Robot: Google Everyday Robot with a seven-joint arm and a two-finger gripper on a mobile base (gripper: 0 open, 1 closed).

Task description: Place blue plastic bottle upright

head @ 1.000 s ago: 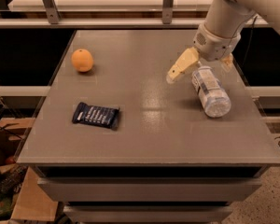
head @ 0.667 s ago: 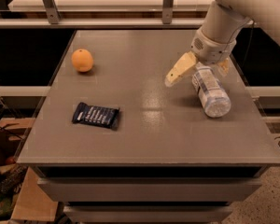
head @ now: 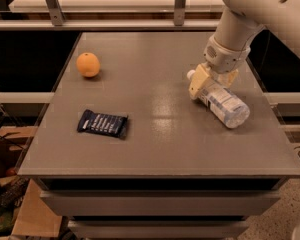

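The blue plastic bottle (head: 226, 105) lies on its side at the right of the grey table (head: 155, 144). It is clear and ribbed, with a blue-and-white label. Its white cap (head: 191, 75) points up-left and its base points down-right. My gripper (head: 212, 86) hangs from the white arm above the bottle's neck end. Its yellowish fingers (head: 197, 83) sit on either side of the bottle's upper part and are closing on it. The bottle still rests on the table.
An orange (head: 88, 64) sits at the table's far left. A flat dark-blue snack wrapper (head: 103, 123) lies left of centre toward the front. The bottle's base is near the table's right edge. A rail runs behind the table.
The gripper's left finger has swung in from a splayed pose to the bottle's neck. The bottle has turned, its base swinging to the right.
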